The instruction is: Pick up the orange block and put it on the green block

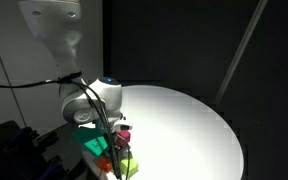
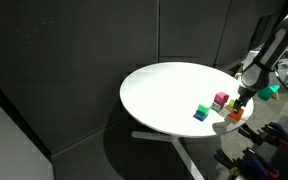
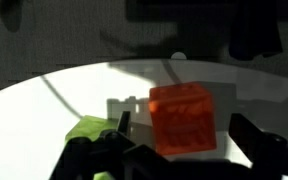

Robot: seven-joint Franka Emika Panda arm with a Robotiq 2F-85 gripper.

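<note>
Robot gripper (image 3: 182, 140) is hovering over the orange block (image 3: 184, 118) near the edge of the round white desk (image 2: 164, 95), jaws standing wide apart around it.

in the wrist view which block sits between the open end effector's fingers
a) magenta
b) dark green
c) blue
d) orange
d: the orange block sits in the gap of the open end effector, and the only other block in that view is a lime block off to one side.

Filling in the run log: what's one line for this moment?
tool: open, at orange block | orange block: on table, ungrasped | green block: nothing on top | stack: pending
</note>
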